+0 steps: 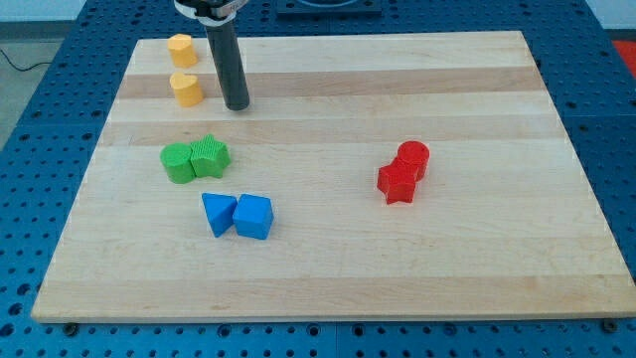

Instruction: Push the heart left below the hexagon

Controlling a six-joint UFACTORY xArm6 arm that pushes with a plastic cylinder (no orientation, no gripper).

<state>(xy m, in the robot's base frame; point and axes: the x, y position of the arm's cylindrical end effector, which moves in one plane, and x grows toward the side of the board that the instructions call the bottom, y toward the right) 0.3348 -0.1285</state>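
The yellow heart (186, 89) sits near the board's top left, directly below the yellow hexagon (181, 49). My tip (237, 105) rests on the board just to the right of the heart, a small gap apart from it. The dark rod rises from there toward the view's top.
A green round block (179, 163) touches a green star (210, 156) left of centre. A blue triangle (218, 213) touches a blue cube (252, 217) below them. A red cylinder (412, 158) and a red star (397, 183) sit together at the right. The wooden board (328, 278) lies on a blue table.
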